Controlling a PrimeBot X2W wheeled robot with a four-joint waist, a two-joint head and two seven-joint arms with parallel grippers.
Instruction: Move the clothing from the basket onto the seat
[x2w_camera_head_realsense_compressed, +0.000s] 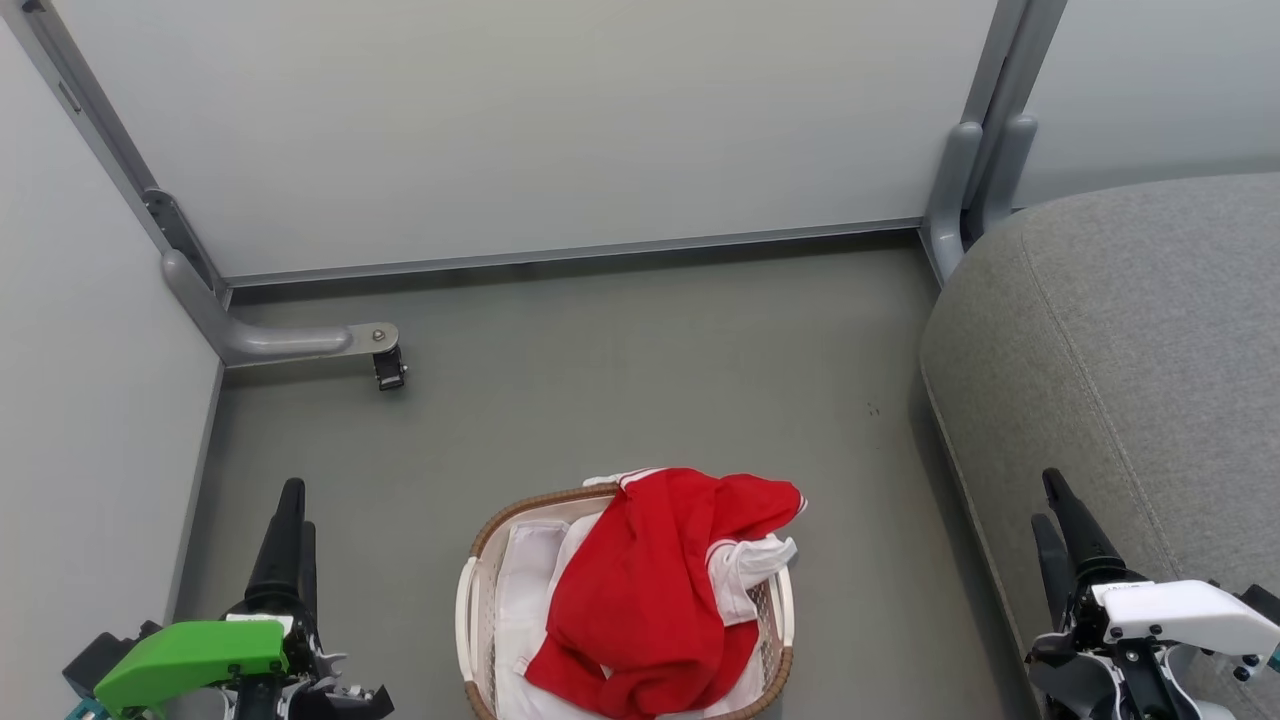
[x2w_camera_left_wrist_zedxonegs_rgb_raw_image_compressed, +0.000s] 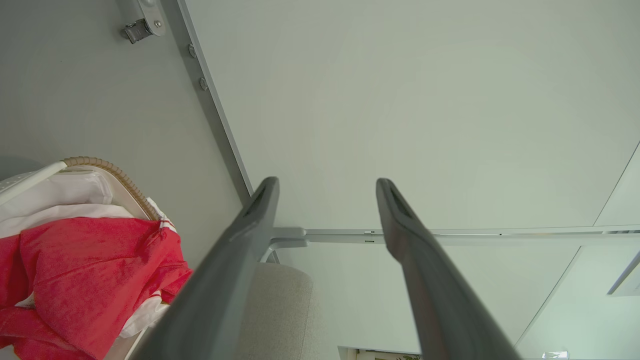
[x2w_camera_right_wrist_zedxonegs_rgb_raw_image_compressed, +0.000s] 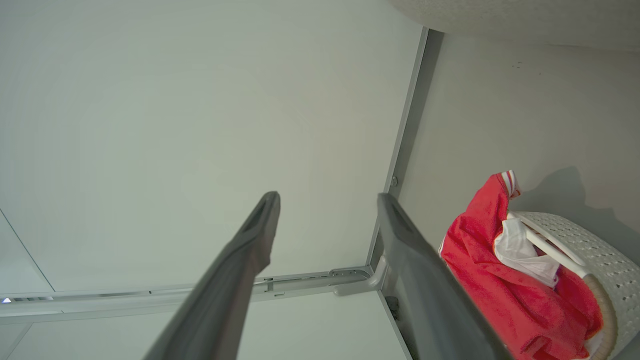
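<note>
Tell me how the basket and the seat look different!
The basket is small; the seat is far bigger. The basket is white holey plastic with a brown rim; the seat is grey fabric. The basket holds red clothing; the seat shows none. Both have rounded edges.

Red clothing (x2w_camera_head_realsense_compressed: 640, 590) heaped in white basket (x2w_camera_head_realsense_compressed: 470, 600), on floor left of grey seat (x2w_camera_head_realsense_compressed: 1130, 330).

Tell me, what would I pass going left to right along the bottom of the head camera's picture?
Left gripper → basket holding the red clothing → right gripper, in front of the grey seat.
</note>
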